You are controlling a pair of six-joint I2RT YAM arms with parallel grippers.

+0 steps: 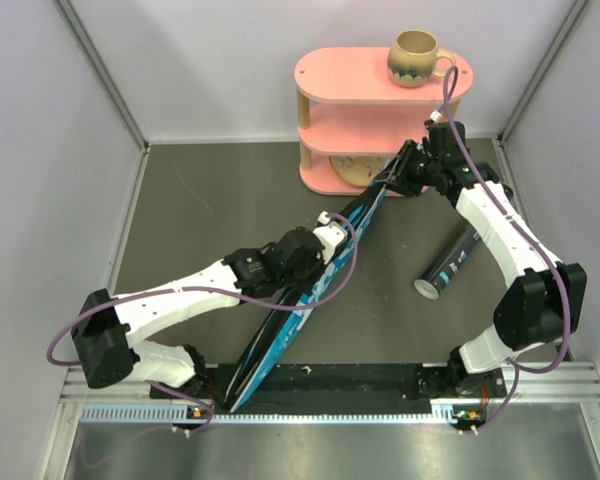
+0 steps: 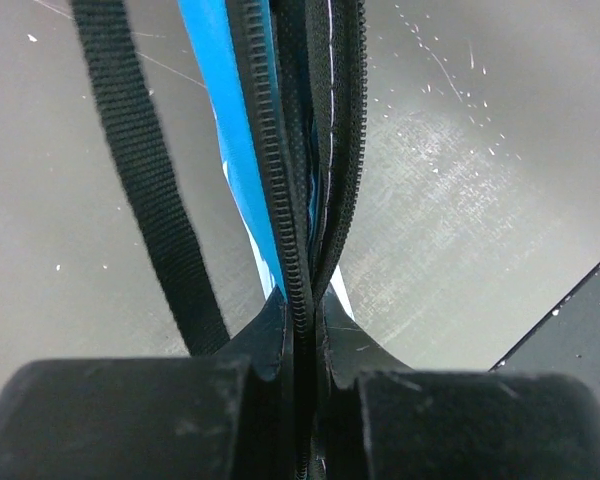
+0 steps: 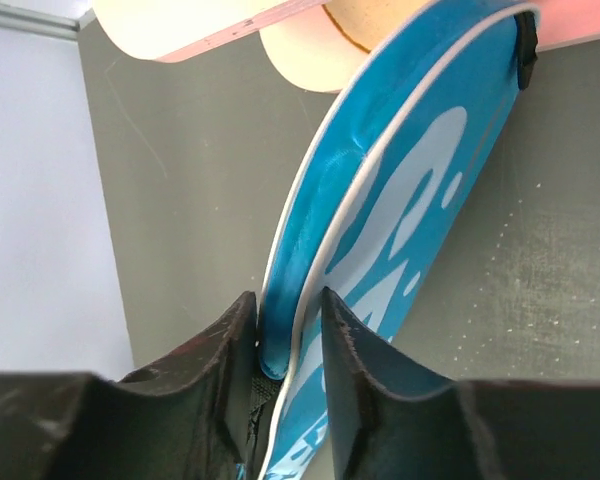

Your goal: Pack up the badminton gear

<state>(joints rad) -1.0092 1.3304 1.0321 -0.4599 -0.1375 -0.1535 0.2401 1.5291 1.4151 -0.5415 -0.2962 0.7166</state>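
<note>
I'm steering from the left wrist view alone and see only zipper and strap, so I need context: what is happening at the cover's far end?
Observer: The right hand straddles the cover's far rim, beside the pink shelf.
Operator: Is it gripping?
Observer: Can't tell; its fingers sit either side of the rim.
Operator: Any gear outside the cover?
Observer: A black tube lies on the table, right of the cover.

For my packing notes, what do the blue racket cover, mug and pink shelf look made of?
Blue cover: probably coated fabric or vinyl, shiny and creased, with a black toothed zipper and woven strap. Mug: glazed ceramic, beige with a sheen. Shelf: likely painted wood or board, its underside pale.
</note>
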